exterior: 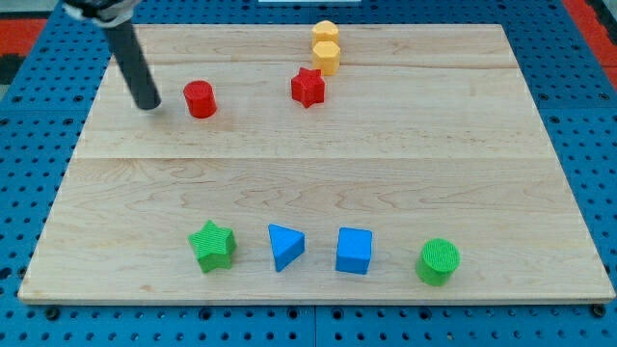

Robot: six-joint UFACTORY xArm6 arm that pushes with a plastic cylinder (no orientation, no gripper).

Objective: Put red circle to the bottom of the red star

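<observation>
Red circle: you find the red circle (201,99) just to the view's right of my tip (149,104), close by but with a sliver of bare wood between them.
Red star: the red star (308,88) sits farther to the view's right of my tip, past the red circle and a touch higher in the view; the circle lies to its left, not below it.
Tip: my tip rests on the surface near the upper left part of the board, the dark rod slanting up toward the view's top left corner.
Gripper: you have no gripper to read here; the arm ends in a plain rod, so nothing opens, closes or holds.
Yellow blocks: two yellow blocks (326,48) stand touching, one above the other in the view, just up and right of the red star, well away from my tip.
Bottom row: far below my tip, toward the view's bottom, you see a green star (212,245), a blue triangle (285,246), a blue cube (354,251) and a green circle (439,260), left to right, each apart.
Surface: the surface (308,183) is a pale wooden board on a blue pegged base.
</observation>
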